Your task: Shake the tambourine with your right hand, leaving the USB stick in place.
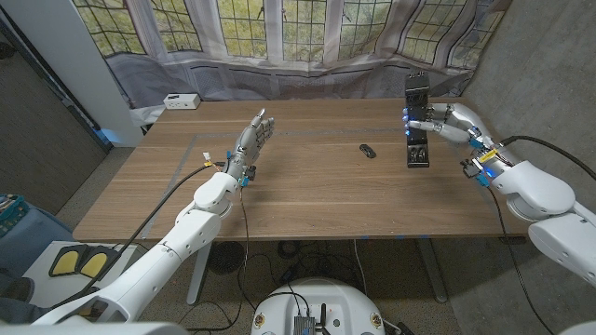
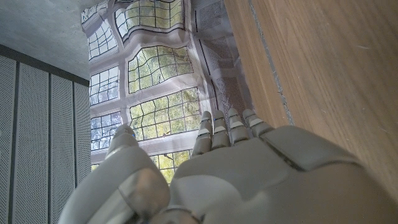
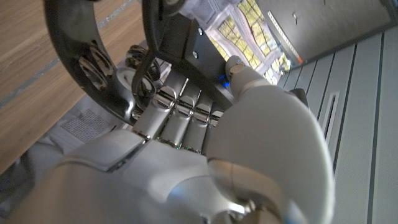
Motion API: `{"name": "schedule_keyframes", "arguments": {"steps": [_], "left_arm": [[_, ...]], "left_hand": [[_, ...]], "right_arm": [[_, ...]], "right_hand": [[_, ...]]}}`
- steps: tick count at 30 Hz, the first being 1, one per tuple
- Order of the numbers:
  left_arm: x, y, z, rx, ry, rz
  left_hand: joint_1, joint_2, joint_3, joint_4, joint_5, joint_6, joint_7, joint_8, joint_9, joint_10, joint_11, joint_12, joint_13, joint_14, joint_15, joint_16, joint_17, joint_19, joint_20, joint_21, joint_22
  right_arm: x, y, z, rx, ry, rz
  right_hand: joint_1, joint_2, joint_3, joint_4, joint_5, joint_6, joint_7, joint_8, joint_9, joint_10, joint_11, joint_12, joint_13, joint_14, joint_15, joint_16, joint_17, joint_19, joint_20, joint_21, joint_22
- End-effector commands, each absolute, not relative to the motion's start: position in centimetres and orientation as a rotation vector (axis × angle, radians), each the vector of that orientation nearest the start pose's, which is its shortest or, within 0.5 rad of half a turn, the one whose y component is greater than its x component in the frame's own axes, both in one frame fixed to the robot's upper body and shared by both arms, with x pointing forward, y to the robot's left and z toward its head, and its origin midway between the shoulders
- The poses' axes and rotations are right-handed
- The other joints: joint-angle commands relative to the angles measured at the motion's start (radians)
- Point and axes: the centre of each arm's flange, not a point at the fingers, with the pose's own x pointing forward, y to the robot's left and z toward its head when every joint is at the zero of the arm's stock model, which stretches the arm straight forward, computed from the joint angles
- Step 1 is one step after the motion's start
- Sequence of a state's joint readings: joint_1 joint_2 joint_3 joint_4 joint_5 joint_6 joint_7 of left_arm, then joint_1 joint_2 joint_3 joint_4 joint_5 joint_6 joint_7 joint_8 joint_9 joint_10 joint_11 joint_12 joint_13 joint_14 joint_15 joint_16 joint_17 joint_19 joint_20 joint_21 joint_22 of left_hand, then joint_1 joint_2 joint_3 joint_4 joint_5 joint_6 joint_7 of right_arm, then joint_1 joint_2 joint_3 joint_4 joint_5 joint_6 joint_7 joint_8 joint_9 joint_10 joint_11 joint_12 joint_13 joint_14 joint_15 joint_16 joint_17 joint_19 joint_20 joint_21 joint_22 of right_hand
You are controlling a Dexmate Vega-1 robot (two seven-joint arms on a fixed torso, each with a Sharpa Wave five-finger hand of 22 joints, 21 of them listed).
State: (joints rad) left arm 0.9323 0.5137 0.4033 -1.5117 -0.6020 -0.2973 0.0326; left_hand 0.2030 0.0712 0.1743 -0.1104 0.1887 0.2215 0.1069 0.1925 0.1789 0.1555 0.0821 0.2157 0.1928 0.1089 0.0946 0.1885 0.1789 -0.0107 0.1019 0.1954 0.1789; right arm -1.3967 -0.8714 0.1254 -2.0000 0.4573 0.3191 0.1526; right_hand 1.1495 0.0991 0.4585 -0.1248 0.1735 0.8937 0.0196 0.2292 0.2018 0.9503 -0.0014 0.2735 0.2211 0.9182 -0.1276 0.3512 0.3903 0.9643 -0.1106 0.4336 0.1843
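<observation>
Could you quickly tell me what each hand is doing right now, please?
Left hand: open, fingers straight, holding nothing.
Right hand: fingers closed around the tambourine, gripping it.

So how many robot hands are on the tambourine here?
1. The right hand grips the tambourine, held edge-on over the table's right side. The left hand is raised, apart, at centre-left. The USB stick lies untouched.
</observation>
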Motion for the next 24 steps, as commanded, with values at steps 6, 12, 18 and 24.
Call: {"name": "schedule_keyframes", "arguments": {"steps": [6,12,18,24], "left_arm": [[61.1,23.3,-2.7,-0.043,-0.667,-0.291],[61.1,23.3,-2.8,-0.046,-0.667,-0.292],[61.1,23.3,-2.8,-0.047,-0.666,-0.291],[61.1,23.3,-2.8,-0.047,-0.665,-0.293]], "left_hand": [[0.006,0.009,0.008,-0.003,-0.004,0.007,0.003,-0.002,0.002,0.009,0.0,-0.004,0.004,-0.002,-0.003,0.0,0.002,-0.014,0.005,0.0,0.002],[0.006,0.009,0.009,-0.003,-0.004,0.007,0.003,-0.002,0.002,0.01,-0.001,-0.004,0.004,-0.002,-0.003,0.0,0.002,-0.014,0.004,0.0,0.002],[0.006,0.009,0.009,-0.003,-0.004,0.008,0.003,-0.002,0.002,0.011,-0.002,-0.003,0.004,-0.002,-0.003,0.0,0.002,-0.014,0.004,0.0,0.002],[0.006,0.01,0.009,-0.003,-0.004,0.009,0.003,-0.002,0.002,0.011,-0.002,-0.003,0.004,-0.002,-0.003,0.0,0.002,-0.015,0.004,0.001,0.002]], "right_arm": [[43.5,-26.1,4.8,-1.185,-0.762,0.209],[43.6,-24.0,4.2,-1.372,-0.697,0.166],[44.0,-23.1,3.8,-1.465,-0.621,0.169],[44.5,-23.3,3.6,-1.439,-0.589,0.198]], "right_hand": [[0.086,0.075,0.005,0.002,0.006,0.09,-0.068,0.002,0.003,0.001,0.002,-0.003,0.005,-0.016,-0.031,-0.008,0.002,-0.012,-0.003,0.004,0.002],[0.086,0.077,0.003,0.002,0.007,0.09,-0.067,0.001,0.003,0.002,-0.001,-0.004,0.006,-0.014,-0.032,-0.007,0.006,-0.011,-0.004,0.007,0.002],[0.087,0.078,0.001,0.002,0.007,0.092,-0.068,0.001,0.004,0.005,0.004,-0.004,0.006,-0.01,-0.033,-0.004,0.01,-0.01,-0.003,0.01,0.002],[0.085,0.078,0.001,0.002,0.008,0.092,-0.07,0.0,0.004,0.007,0.002,-0.005,0.006,-0.01,-0.032,-0.007,0.01,-0.009,-0.001,0.013,0.002]]}}
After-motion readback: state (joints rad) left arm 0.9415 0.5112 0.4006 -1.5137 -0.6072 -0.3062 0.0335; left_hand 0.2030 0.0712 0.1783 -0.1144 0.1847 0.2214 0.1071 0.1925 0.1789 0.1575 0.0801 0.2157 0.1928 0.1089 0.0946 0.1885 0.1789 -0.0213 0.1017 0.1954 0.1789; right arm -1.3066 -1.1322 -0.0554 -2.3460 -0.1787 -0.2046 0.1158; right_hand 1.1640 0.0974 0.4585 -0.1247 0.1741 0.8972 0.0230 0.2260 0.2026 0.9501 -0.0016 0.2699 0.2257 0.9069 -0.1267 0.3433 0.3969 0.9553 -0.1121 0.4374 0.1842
